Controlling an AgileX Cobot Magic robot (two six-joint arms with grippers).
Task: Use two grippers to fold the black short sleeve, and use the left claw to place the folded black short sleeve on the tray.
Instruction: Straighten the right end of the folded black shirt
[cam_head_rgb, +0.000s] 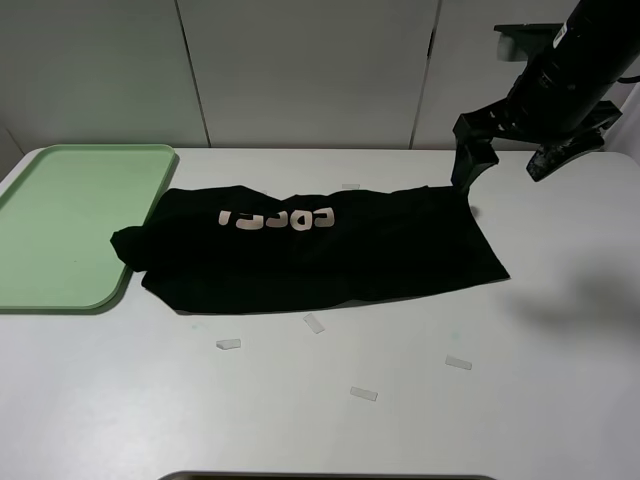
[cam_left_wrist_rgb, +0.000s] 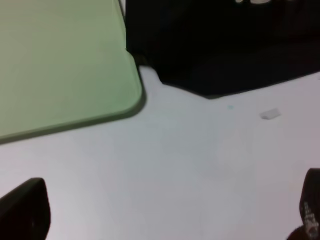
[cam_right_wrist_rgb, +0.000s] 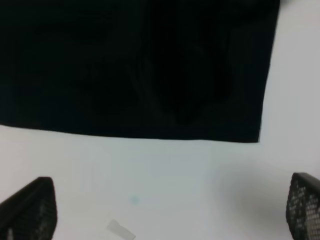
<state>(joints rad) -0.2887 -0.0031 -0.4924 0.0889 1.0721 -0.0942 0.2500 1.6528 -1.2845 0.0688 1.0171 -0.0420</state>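
Observation:
The black short sleeve (cam_head_rgb: 320, 250) lies on the white table, folded into a long strip with white lettering (cam_head_rgb: 277, 219) on top. Its left end touches the green tray (cam_head_rgb: 60, 225). My right gripper (cam_head_rgb: 503, 170) is open and empty, hovering above the garment's far right corner; the right wrist view shows the garment's hem corner (cam_right_wrist_rgb: 150, 65) beyond the wide-apart fingers (cam_right_wrist_rgb: 30, 207). My left gripper (cam_left_wrist_rgb: 167, 210) is open and empty over bare table, near the tray corner (cam_left_wrist_rgb: 65, 65) and the garment's left end (cam_left_wrist_rgb: 220, 45). The left arm is outside the exterior view.
Several small pieces of white tape (cam_head_rgb: 229, 344) lie on the table (cam_head_rgb: 560, 330) in front of the garment; one shows in the left wrist view (cam_left_wrist_rgb: 270, 114) and one in the right wrist view (cam_right_wrist_rgb: 120, 230). A white panelled wall stands behind the table.

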